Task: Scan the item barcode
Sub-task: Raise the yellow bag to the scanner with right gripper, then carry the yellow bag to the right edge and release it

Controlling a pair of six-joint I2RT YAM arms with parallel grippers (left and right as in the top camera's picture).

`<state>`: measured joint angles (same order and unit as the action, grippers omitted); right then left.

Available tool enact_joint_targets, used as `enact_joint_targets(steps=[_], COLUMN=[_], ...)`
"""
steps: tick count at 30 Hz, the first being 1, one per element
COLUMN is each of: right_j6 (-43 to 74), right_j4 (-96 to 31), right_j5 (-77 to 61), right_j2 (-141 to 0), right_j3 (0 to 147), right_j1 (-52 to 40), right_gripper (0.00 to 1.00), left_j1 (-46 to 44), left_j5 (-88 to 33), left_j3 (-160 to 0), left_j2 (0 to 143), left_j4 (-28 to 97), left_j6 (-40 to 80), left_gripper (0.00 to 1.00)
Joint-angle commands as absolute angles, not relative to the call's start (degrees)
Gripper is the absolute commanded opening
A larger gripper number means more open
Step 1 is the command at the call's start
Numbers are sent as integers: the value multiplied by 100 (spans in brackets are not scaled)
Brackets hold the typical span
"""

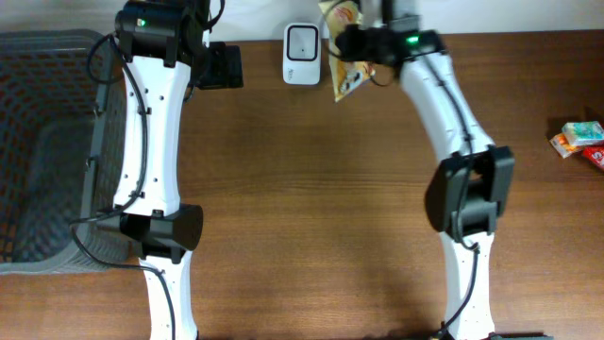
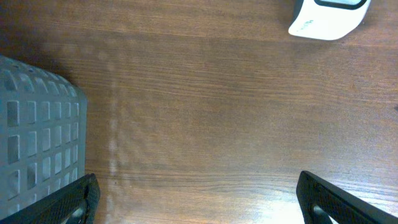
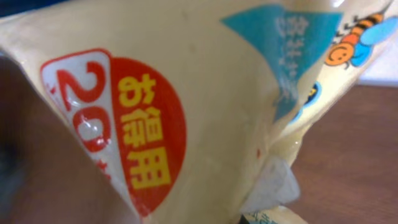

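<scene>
Basket [image 1: 38, 142] at near left. Farther back, left gripper [image 2: 198, 202] wide open above the worktop [image 1: 311, 208]; right gripper [image 1: 349, 47] clamped on the yellow snack packet [image 1: 347, 80], just right of the scanner [image 1: 303, 42] — barcode unseen; carry it away to the right side of the table.

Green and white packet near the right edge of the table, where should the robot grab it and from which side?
Probably the right gripper, once free of the yellow snack bag, straight down from above, pinching the green and white packet across its narrower width. It lies flat on the table, so only its top is exposed; an orange packet crowds one end, so avoid that side.
</scene>
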<state>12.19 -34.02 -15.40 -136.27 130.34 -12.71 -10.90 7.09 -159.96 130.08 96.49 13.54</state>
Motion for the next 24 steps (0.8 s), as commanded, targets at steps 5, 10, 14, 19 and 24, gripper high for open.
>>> enact_joint_targets(steps=[5, 10, 14, 19, 24], right_j6=[185, 193, 202, 1146, 1149], right_j4=[-2718, -2703, -2967, -4821, -6681], right_j5=[2001, 2023, 2086, 2836, 2808], right_j2=[-14094, -14206, -13456, -12689, -12711], right_j3=[13148, 13150, 13220, 13222, 13181], right_j1=[-2567, -2534, -2178, -537, 1660], right_gripper=[4, 4, 4, 4, 4], left_j1=[-1070, -1070, -1070, -1070, -1070], left_j5=[731, 731, 731, 731, 731], left_j3=[-16009, -16009, -16009, -16009, -16009], left_j2=[12986, 12986, 12986, 12986, 12986], left_j4=[9655, 9653, 9655, 9655, 9655], left_j6=[1409, 1409, 1409, 1409, 1409], left_gripper=[99, 99, 99, 99, 99])
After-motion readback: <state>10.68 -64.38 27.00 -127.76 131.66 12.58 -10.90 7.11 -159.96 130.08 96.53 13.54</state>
